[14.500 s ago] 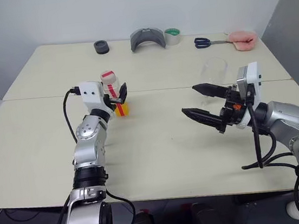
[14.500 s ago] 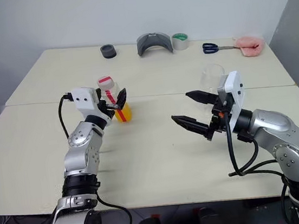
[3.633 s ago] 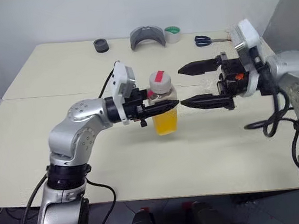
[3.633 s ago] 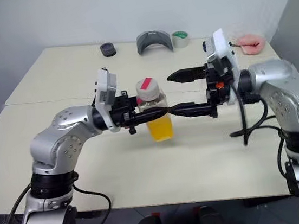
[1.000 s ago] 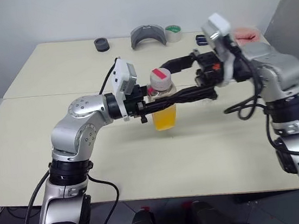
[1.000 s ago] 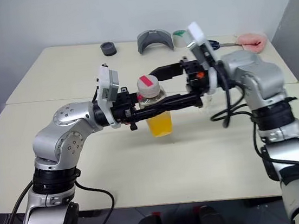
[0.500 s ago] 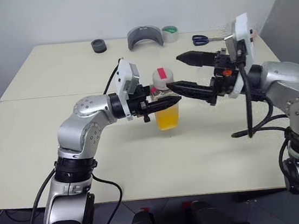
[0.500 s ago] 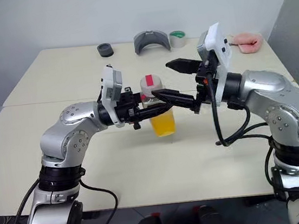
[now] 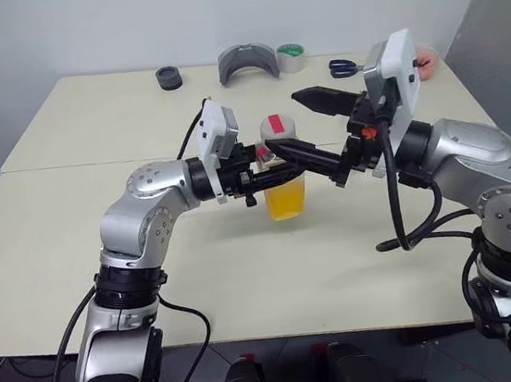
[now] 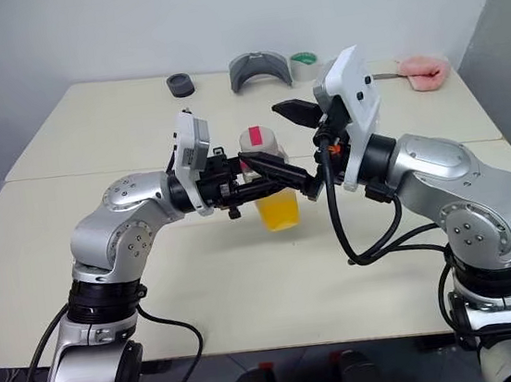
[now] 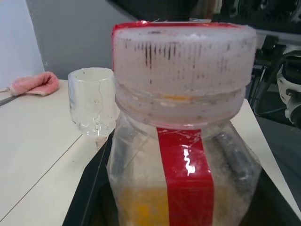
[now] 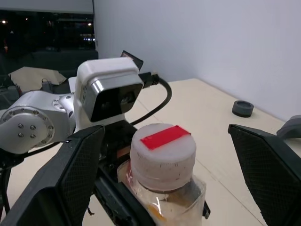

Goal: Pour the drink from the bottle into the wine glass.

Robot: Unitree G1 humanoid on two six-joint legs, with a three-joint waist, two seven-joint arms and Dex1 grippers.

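Bottle [image 9: 284, 176] held clear of the worktop [image 9: 104, 247], upright, clamped across its shoulder just under the cap [image 10: 260, 140] by the left end effector [image 9: 267, 170], fingers pinched tight on the clear plastic. Orange-yellow drink [image 9: 285, 199] filling roughly the lower half, level and calm. Cap on, red strip across its top.

Right end effector [image 12: 162, 155] spread to its widest, holding nothing, one finger on either side of the cap and apart from it. Probably lined up to close on the cap and unscrew it.

Wine glass [image 11: 92, 106] standing on the worktop beyond the bottle, on the robot's right, near a pink cloth [image 11: 32, 84]; seen from the left wrist, bowl empty.

Handling, as a judgement: a light load, about half full, weight low in the body. Thin squarish plastic walls, likely to give under a hard squeeze, so best taken where it is now, at the stiffer shoulder. Ribbed cap giving decent purchase for a twist; smooth label stripe and walls more slippery. Tight left-side hold needed against the bottle turning along with the cap. Glass thin and fragile, top-heavy on its narrow stem, easily knocked over by the bottle's mouth; better left untouched and poured into from just above the rim.
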